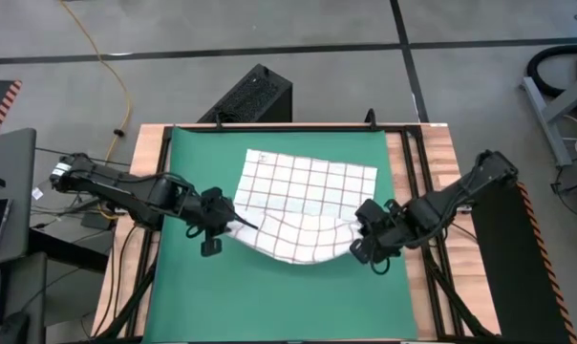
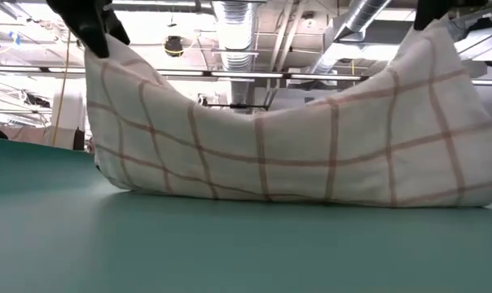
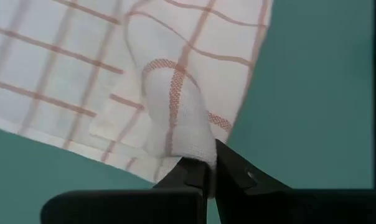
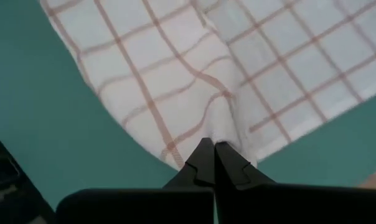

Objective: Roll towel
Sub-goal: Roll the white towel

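Note:
The towel (image 1: 308, 205), white with a grid of thin red-brown lines, lies on the green mat (image 1: 279, 296). Its far part rests flat on the mat. Its near edge is raised at both corners and sags between them (image 2: 287, 155). My left gripper (image 1: 233, 223) is shut on the towel's near left corner. My right gripper (image 1: 357, 232) is shut on its near right corner. The towel also shows in the left wrist view (image 3: 113, 68) and the right wrist view (image 4: 238, 68). My left gripper pinches the towel's near left corner (image 3: 188, 146) between its two fingers, as a bunched fold of cloth. It comes from the table's left side, slanting down. The corner is lifted clear of the mat. The cloth hangs slack toward the middle. My right gripper pinches the towel's near right corner (image 4: 222, 134) between its two fingers, the cloth gathered at the tips. It comes from the table's right side, slanting down. The corner is lifted clear of the mat. The near edge sags slack toward the other gripper.
The green mat covers most of the wooden table (image 1: 432, 143). A black box (image 1: 250, 96) stands on the floor beyond the far edge. Bare mat lies near the front edge (image 2: 230, 244).

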`<state>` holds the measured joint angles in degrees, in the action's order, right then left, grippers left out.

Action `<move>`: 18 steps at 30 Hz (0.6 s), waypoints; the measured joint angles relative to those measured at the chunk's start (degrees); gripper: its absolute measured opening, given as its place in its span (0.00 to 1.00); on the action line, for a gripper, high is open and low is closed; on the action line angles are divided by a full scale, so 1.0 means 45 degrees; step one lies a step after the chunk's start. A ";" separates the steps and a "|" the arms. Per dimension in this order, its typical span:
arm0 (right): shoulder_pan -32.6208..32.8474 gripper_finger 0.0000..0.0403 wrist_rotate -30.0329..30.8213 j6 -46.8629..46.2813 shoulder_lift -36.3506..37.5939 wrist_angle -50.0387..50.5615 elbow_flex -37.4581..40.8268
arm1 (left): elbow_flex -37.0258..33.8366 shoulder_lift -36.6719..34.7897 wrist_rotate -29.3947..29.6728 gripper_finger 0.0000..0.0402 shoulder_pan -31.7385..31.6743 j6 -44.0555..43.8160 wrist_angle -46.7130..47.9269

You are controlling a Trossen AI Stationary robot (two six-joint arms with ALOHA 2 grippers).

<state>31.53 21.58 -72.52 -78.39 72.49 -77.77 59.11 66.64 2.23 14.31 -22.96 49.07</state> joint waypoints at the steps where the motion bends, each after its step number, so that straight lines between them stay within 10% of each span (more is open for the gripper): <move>1: 0.0103 0.03 -0.0113 -0.0110 -0.0008 -0.0006 0.0094 | -0.0012 0.0022 -0.0264 0.01 0.0000 0.0036 0.0000; 11: 0.1180 0.14 -0.1546 0.0087 -0.0151 -0.1343 0.0870 | -0.1472 0.0021 -0.3829 0.21 0.0526 -0.0199 -0.0496; 18: 0.2107 0.34 -0.2501 0.0537 -0.0151 -0.3074 0.1753 | -0.2176 0.0021 -0.1848 0.29 0.0942 -0.0393 -0.1106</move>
<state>41.02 10.33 -70.11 -79.07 58.65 -69.88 49.32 66.74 -6.08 18.55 -24.73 44.10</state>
